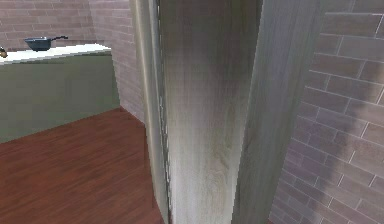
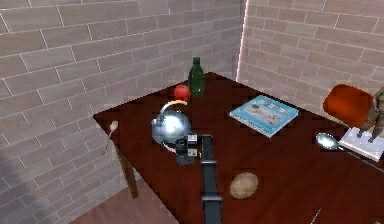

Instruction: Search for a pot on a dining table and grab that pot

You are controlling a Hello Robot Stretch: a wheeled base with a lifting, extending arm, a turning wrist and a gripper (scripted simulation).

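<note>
Fwd view: I'm looking at a pale grey wooden door (image 1: pixel 210 110) edge-on, right in front, mid-picture. Brick wall (image 1: pixel 340 120) to the right of it, dark wood floor (image 1: pixel 70 170) at lower left. Far left in the bkgd is a counter (image 1: pixel 50 90) with a white top, and a dark long-handled pan (image 1: pixel 40 43) sits on it.

Arm side view: a dark red-brown dining table (image 2: pixel 290 170) stands in a brick corner. The silver pot (image 2: pixel 172 125), round and shiny with a yellowish handle arching over its top, stands on the table near the left edge. A red apple (image 2: pixel 182 92) is just behind it, and a green bottle (image 2: pixel 197 77) stands upright a bit further back. The arm (image 2: pixel 208 185) comes up from the bottom edge, and the gripper (image 2: pixel 178 147) sits right at the pot's near side. Can't tell if it touches the pot, or whether it's holding anything. Right of the arm a brownish potato (image 2: pixel 244 185) lies on the table. A blue book (image 2: pixel 265 113) lies flat toward the back, a silver spoon (image 2: pixel 327 140) is further right, and an orange chair (image 2: pixel 350 103) is at the far right side.
</note>
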